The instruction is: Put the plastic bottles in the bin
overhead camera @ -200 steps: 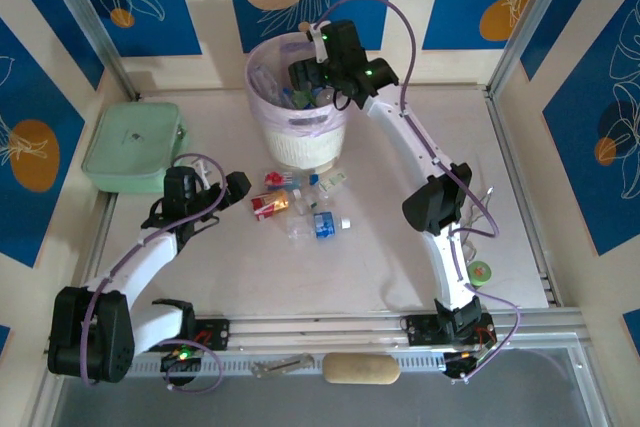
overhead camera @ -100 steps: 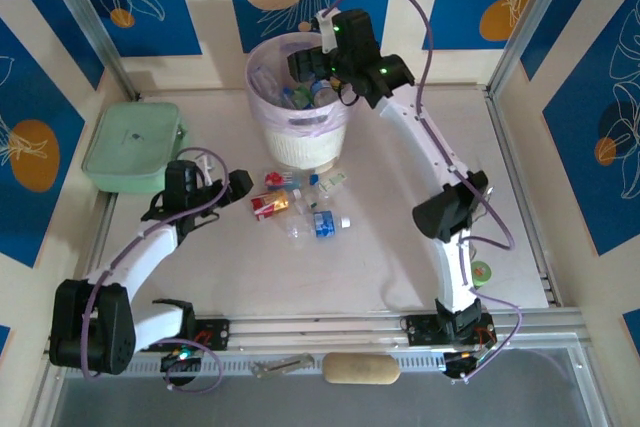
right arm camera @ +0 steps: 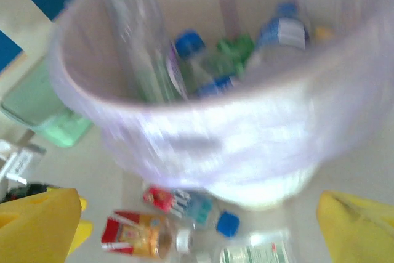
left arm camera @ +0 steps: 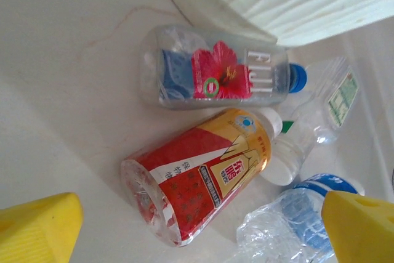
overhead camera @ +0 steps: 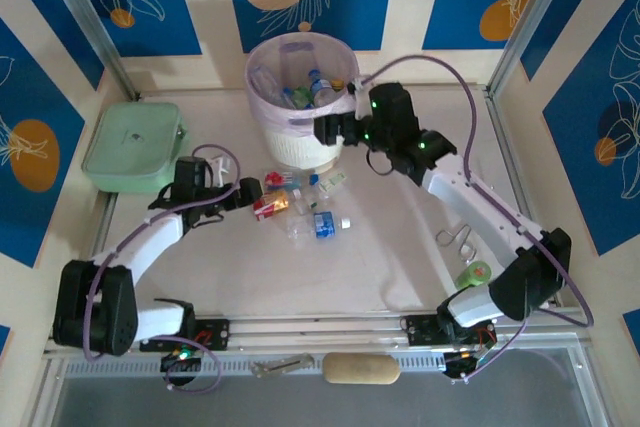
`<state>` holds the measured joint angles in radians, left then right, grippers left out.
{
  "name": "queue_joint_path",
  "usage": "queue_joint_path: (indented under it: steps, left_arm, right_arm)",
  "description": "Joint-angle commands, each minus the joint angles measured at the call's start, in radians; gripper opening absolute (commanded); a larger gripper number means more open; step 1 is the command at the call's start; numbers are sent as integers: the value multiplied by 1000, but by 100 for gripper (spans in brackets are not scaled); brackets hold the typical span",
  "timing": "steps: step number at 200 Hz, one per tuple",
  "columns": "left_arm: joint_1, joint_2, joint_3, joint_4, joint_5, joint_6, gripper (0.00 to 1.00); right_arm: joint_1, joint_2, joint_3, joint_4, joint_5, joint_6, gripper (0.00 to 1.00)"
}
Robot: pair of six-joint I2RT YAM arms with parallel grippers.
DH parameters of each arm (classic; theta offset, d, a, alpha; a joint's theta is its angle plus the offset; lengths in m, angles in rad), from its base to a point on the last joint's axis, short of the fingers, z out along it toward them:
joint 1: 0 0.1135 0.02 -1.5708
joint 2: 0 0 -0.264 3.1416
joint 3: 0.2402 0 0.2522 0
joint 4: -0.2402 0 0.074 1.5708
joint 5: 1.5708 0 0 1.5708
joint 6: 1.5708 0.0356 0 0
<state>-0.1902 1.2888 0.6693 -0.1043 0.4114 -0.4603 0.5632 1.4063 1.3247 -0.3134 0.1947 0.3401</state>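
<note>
Several plastic bottles (overhead camera: 303, 209) lie in a cluster on the table in front of the bin (overhead camera: 298, 143), a white wastebasket with a pink-purple liner that holds more bottles (overhead camera: 312, 89). My left gripper (overhead camera: 243, 194) stands open just left of the cluster. In the left wrist view its yellow fingertips (left arm camera: 38, 226) flank the near end of a red-labelled bottle (left arm camera: 203, 173) without touching it; a flower-labelled bottle (left arm camera: 215, 79) lies behind, against the bin's foot. My right gripper (overhead camera: 330, 129) hangs open and empty beside the bin's right wall; its blurred wrist view looks into the bin (right arm camera: 215, 130).
A pale-green lidded box (overhead camera: 133, 145) sits at the far left. A green tape roll (overhead camera: 478, 272) and a small metal tool (overhead camera: 455, 238) lie near the right arm's elbow. A metal rail runs along the table's near edge.
My right gripper has pulled back from above the bin's mouth and moved to its right side. My left gripper has slid right, closer to the bottles on the table.
</note>
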Motion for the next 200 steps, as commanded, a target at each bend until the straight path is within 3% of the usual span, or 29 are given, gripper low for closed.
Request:
queue_joint_path:
  steps: [1, 55, 143, 200]
  left_arm:
    - [-42, 73, 56, 39, 17, 63, 99]
    - [-117, 267, 203, -3, -21, 199, 100]
    - [-269, 302, 265, -224, -163, 304, 97]
    - [-313, 304, 280, -328, -283, 342, 83]
  right_arm:
    - [-20, -79, -145, 98, 12, 128, 99]
    - [-60, -174, -372, 171, 15, 278, 99]
    - [-79, -118, -359, 192, -26, 301, 99]
    - [-79, -95, -348, 203, -46, 310, 99]
